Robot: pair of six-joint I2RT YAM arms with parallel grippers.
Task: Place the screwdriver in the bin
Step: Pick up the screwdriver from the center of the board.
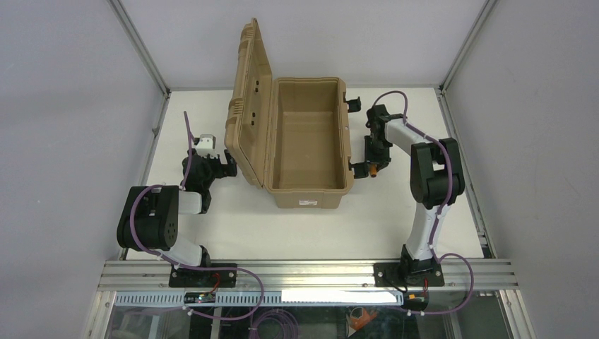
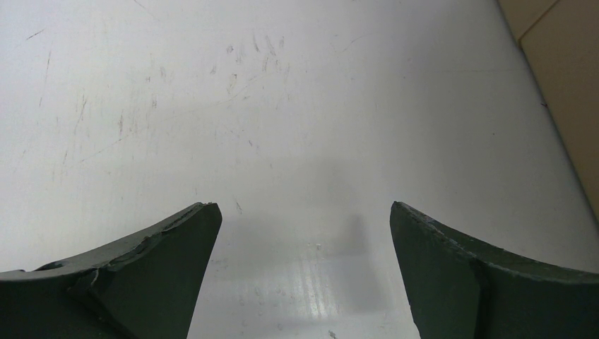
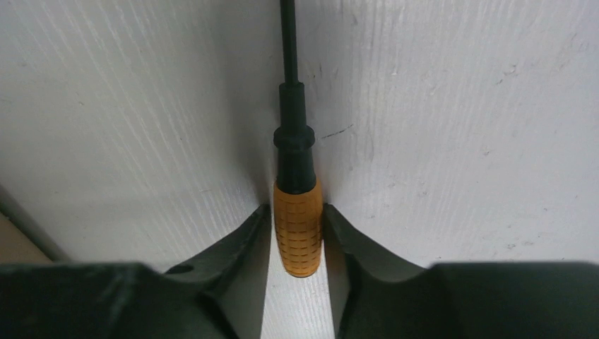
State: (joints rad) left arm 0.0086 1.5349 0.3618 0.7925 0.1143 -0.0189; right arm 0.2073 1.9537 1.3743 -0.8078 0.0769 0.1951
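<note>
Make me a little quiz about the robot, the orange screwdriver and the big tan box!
1. True or false: the lid of the bin is shut.
2. The right hand grips what? A) the orange handle of the screwdriver, B) its black shaft, C) nothing.
3. Fill in: the left hand is ___ and holds nothing.
Key: 1 false, the lid stands open. 2 A. 3 open.
</note>
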